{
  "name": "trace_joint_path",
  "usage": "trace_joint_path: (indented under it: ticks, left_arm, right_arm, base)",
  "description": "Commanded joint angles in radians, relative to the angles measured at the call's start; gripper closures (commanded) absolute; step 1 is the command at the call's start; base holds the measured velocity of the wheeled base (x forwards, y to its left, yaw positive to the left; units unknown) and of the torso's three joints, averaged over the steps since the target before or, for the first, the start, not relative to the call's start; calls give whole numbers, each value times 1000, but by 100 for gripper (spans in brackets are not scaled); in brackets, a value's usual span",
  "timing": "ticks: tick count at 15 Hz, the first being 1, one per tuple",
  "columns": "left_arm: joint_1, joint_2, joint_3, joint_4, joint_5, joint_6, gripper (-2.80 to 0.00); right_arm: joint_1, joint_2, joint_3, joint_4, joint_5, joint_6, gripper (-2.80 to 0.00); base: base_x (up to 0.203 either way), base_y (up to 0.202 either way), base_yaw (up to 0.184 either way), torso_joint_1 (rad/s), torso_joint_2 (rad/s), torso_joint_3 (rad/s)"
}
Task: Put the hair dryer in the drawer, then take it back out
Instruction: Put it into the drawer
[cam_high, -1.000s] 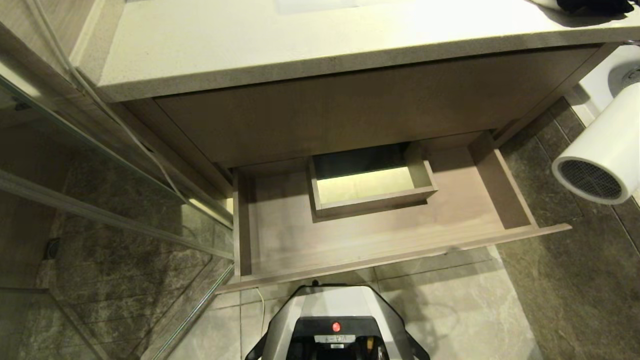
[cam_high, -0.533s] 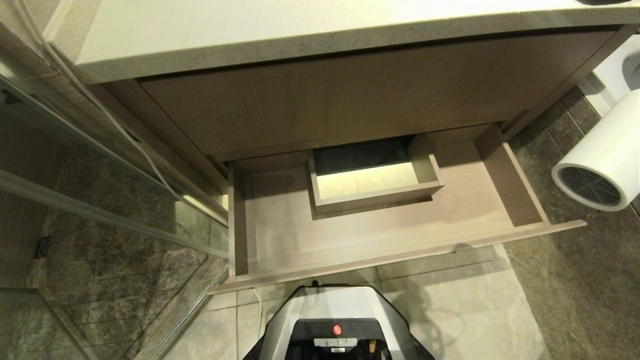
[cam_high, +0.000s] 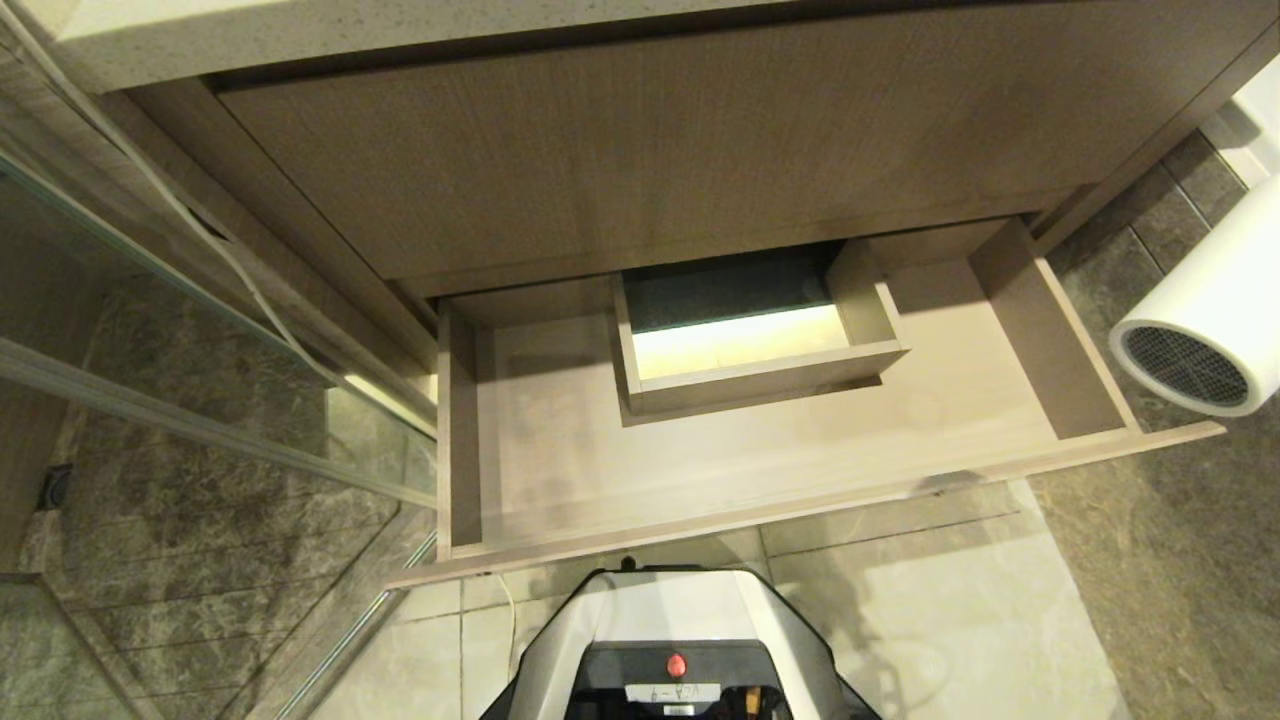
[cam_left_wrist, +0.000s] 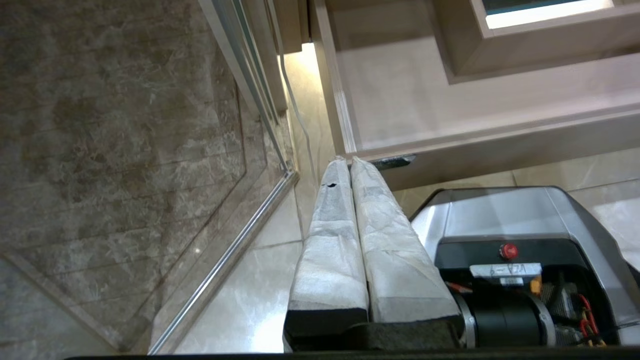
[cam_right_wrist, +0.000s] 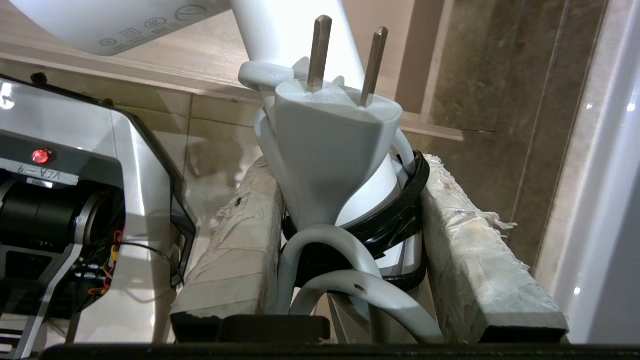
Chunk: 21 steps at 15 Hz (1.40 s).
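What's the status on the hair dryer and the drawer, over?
Right gripper clamped on the white plastic hair dryer, off the right end of the open light-brown wood-grain drawer. Left gripper shut, parked by the base. Nothing lying in the drawer.

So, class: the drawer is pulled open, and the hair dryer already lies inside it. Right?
Not quite. The drawer is open, but the hair dryer is outside it, off its right end, gripped by the right gripper. The head view shows this.
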Motion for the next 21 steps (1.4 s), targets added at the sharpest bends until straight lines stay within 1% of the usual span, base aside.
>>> trace_joint_path:
  ticks: [1, 6, 10, 14, 17, 21]
  left_arm:
    - [0, 0, 0, -2, 1, -1, 0]
    - [0, 0, 0, -2, 1, -1, 0]
    - [0, 0, 2, -2, 1, -1, 0]
    - [0, 0, 1, -2, 0, -1, 0]
    - [0, 0, 2, -2, 1, -1, 0]
    - [0, 0, 0, -2, 1, -1, 0]
  right_arm:
    - [0, 3, 8, 1, 1, -1, 0]
    - [-1, 25, 6, 3, 1, 0, 0]
    - [-15, 59, 3, 0, 1, 22, 0]
    - [-34, 115, 2, -36, 1, 26, 0]
    - [-80, 182, -11, -48, 1, 25, 0]
    - [-174, 331, -5, -47, 2, 32, 0]
  base:
    - [0, 0, 0, -93, 340, 261]
    - [0, 0, 0, -52, 420, 330]
    - [0, 0, 0, -23, 397, 373]
    - [0, 0, 0, -28, 406, 361]
    - [0, 0, 0, 39, 303, 378]
    - [0, 0, 0, 111, 69, 198]
